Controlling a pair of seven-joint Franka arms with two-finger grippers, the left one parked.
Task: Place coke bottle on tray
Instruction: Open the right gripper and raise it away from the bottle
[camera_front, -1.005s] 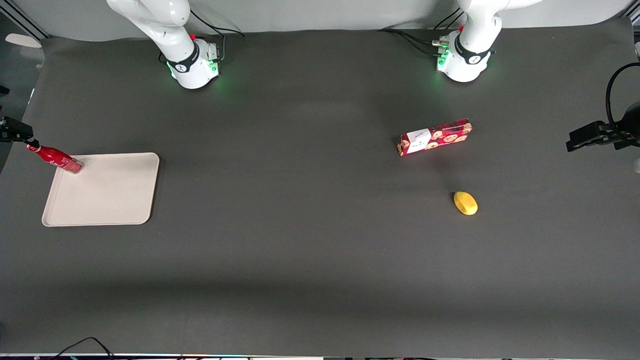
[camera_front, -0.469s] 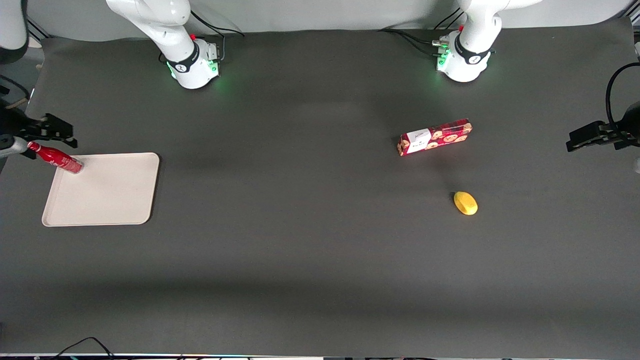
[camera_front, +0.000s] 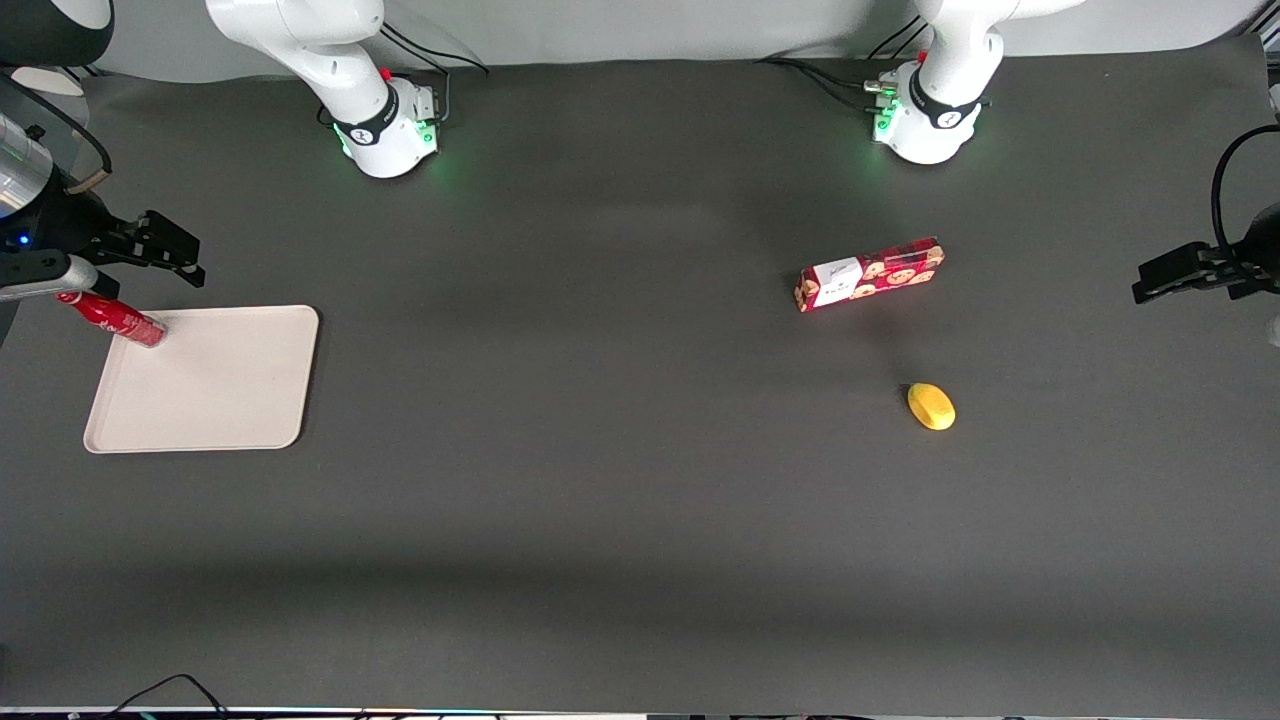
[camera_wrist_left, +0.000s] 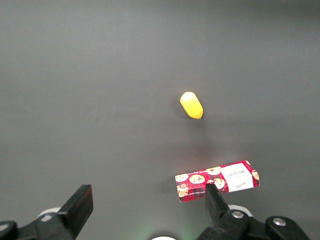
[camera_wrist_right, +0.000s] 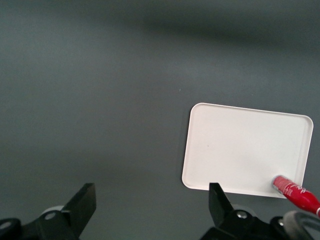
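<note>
Placement looks done: coke bottle (camera_front: 110, 317) lying with its base on the corner of the tray (camera_front: 210, 390) farthest from the front camera, toward the working arm's end of the desk (camera_front: 640, 500). Claw (camera_wrist_right: 150, 210) spread wide, holding nothing, raised above the desk just beside the tray. Next, probably: pull clear without knocking the bottle. Nothing else on the tray. Cookie box (camera_front: 868, 274) and yellow lemon-like object (camera_front: 931, 406) lying toward the parked arm's end.
</note>
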